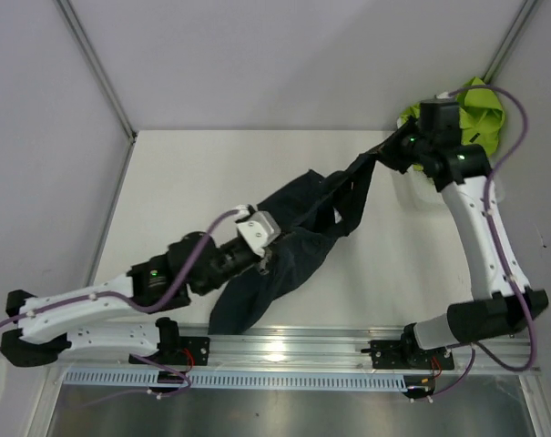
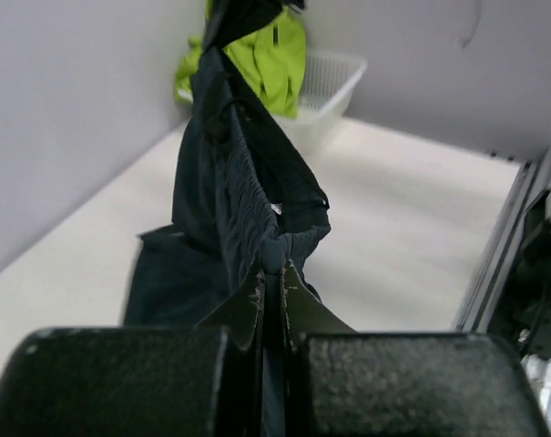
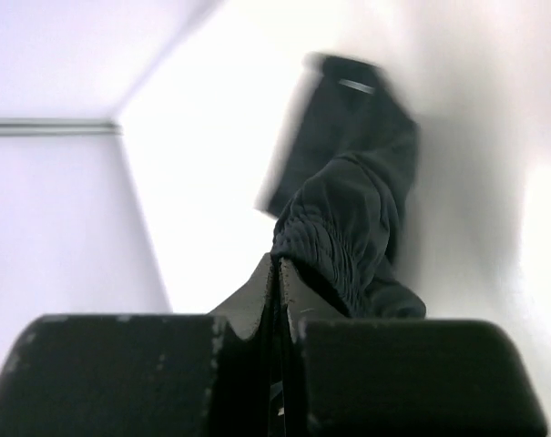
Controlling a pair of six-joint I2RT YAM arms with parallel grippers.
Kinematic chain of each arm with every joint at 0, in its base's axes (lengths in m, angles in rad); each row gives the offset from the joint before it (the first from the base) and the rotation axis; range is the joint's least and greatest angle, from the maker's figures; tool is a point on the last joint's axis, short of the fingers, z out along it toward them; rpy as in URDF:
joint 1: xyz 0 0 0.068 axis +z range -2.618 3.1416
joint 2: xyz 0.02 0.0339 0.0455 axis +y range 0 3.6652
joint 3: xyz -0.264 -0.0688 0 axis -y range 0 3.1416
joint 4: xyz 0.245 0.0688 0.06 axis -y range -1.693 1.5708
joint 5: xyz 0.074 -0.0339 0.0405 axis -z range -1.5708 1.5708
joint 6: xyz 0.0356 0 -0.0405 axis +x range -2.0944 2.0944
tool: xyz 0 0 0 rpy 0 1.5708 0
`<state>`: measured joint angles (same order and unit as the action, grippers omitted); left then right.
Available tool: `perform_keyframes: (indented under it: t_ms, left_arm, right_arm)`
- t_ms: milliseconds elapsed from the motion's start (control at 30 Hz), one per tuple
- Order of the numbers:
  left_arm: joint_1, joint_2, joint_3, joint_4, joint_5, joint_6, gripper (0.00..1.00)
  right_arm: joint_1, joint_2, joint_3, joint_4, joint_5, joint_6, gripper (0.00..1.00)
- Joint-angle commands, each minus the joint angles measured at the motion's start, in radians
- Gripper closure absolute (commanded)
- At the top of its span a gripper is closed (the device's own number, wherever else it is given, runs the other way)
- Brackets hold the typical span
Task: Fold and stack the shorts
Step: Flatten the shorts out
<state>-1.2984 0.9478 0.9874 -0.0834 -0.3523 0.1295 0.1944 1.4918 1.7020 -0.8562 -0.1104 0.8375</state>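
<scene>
The dark navy shorts (image 1: 298, 241) hang stretched between my two grippers above the white table. My left gripper (image 1: 268, 257) is shut on one end of the waistband, seen close in the left wrist view (image 2: 273, 273), with the navy shorts (image 2: 225, 182) running away from it. My right gripper (image 1: 385, 151) is shut on the other end by the far right corner; in the right wrist view (image 3: 277, 266) the gathered waistband (image 3: 343, 232) hangs from its closed jaws. One leg trails on the table. The lime green shorts (image 1: 476, 109) lie bunched in the basket, also in the left wrist view (image 2: 273, 56).
A white mesh basket (image 2: 334, 80) stands in the far right corner, mostly hidden by the right arm in the top view (image 1: 417, 189). Grey walls close the left, back and right. An aluminium rail (image 1: 293, 349) runs along the near edge.
</scene>
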Motion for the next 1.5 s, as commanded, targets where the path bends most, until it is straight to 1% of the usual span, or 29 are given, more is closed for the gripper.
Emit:
perform_keyframes:
  t_ms: [0, 133, 233, 333, 400, 467, 500, 533, 567, 600, 633, 667, 700, 767, 800, 900, 967, 1067, 1100, 1133, 1167, 1233, 1300, 1333, 1400, 1467]
  left_arm:
    - [-0.018, -0.116, 0.121, -0.143, 0.042, -0.008, 1.00]
    - [-0.018, -0.204, 0.242, -0.240, 0.020, -0.008, 1.00]
    - [-0.016, -0.208, 0.295, -0.294, -0.039, -0.013, 1.00]
    - [-0.015, -0.196, 0.341, -0.345, -0.076, -0.018, 1.00]
    - [-0.015, -0.196, 0.375, -0.358, -0.085, -0.019, 1.00]
    - [-0.013, -0.192, 0.428, -0.363, -0.079, -0.011, 1.00]
    - [-0.013, -0.176, 0.463, -0.381, -0.083, 0.002, 1.00]
    - [-0.013, -0.166, 0.480, -0.394, -0.085, 0.010, 1.00]
    - [-0.013, -0.152, 0.511, -0.403, -0.076, 0.016, 1.00]
    - [-0.013, -0.129, 0.523, -0.418, -0.067, 0.028, 1.00]
    - [-0.013, -0.118, 0.546, -0.423, -0.053, 0.033, 1.00]
    - [-0.013, -0.106, 0.548, -0.426, -0.007, 0.042, 1.00]
    - [-0.013, -0.089, 0.551, -0.432, 0.022, 0.051, 1.00]
    - [-0.013, -0.072, 0.537, -0.441, 0.082, 0.065, 1.00]
    - [-0.013, -0.063, 0.530, -0.466, 0.148, 0.068, 1.00]
    - [-0.013, -0.018, 0.507, -0.524, 0.264, 0.062, 1.00]
    - [-0.013, 0.000, 0.470, -0.541, 0.306, 0.049, 1.00]
    - [-0.013, 0.003, 0.432, -0.552, 0.328, 0.032, 1.00]
    - [-0.013, 0.000, 0.428, -0.553, 0.328, 0.030, 1.00]
    - [-0.013, -0.004, 0.427, -0.556, 0.322, 0.030, 1.00]
    - [-0.013, -0.007, 0.430, -0.564, 0.322, 0.032, 1.00]
    - [-0.013, -0.010, 0.450, -0.578, 0.322, 0.033, 1.00]
    - [-0.013, -0.007, 0.465, -0.601, 0.312, 0.038, 1.00]
    - [-0.013, -0.007, 0.477, -0.608, 0.306, 0.039, 1.00]
    - [-0.013, -0.006, 0.482, -0.628, 0.299, 0.045, 1.00]
    - [-0.013, -0.009, 0.481, -0.636, 0.311, 0.050, 1.00]
  right_arm:
    - [-0.044, -0.114, 0.088, -0.067, 0.052, 0.081, 1.00]
    - [-0.065, -0.212, 0.125, -0.076, 0.009, 0.074, 1.00]
    - [-0.073, -0.238, 0.120, -0.078, -0.023, 0.003, 1.00]
    - [-0.076, -0.243, 0.041, -0.057, -0.084, -0.066, 1.00]
    - [-0.076, -0.258, -0.066, -0.018, -0.135, -0.098, 1.00]
    - [-0.079, -0.292, -0.151, 0.057, -0.182, -0.139, 1.00]
    - [-0.079, -0.316, -0.248, 0.119, -0.234, -0.149, 1.00]
    - [-0.079, -0.327, -0.296, 0.144, -0.256, -0.146, 1.00]
    - [-0.078, -0.338, -0.342, 0.178, -0.287, -0.158, 1.00]
    - [-0.073, -0.359, -0.443, 0.257, -0.348, -0.164, 1.00]
    - [-0.066, -0.367, -0.485, 0.281, -0.360, -0.166, 1.00]
    - [-0.056, -0.375, -0.525, 0.305, -0.365, -0.176, 1.00]
    - [-0.046, -0.384, -0.597, 0.350, -0.374, -0.185, 1.00]
    - [-0.015, -0.390, -0.660, 0.399, -0.377, -0.204, 1.00]
    - [-0.004, -0.392, -0.723, 0.417, -0.377, -0.207, 1.00]
    - [0.031, -0.389, -0.839, 0.489, -0.376, -0.207, 1.00]
    - [0.052, -0.378, -0.890, 0.546, -0.382, -0.209, 1.00]
    - [0.062, -0.366, -0.976, 0.632, -0.388, -0.207, 1.00]
    - [0.063, -0.363, -0.996, 0.654, -0.390, -0.206, 0.96]
    - [0.063, -0.363, -1.025, 0.672, -0.391, -0.213, 0.84]
    - [0.063, -0.361, -1.038, 0.707, -0.394, -0.218, 0.79]
    - [0.063, -0.355, -1.053, 0.730, -0.400, -0.241, 0.63]
    - [0.063, -0.366, -1.079, 0.755, -0.393, -0.253, 0.58]
    - [0.062, -0.369, -1.088, 0.764, -0.397, -0.264, 0.53]
    - [0.062, -0.384, -1.113, 0.789, -0.419, -0.276, 0.50]
    - [0.062, -0.390, -1.133, 0.827, -0.458, -0.285, 0.50]
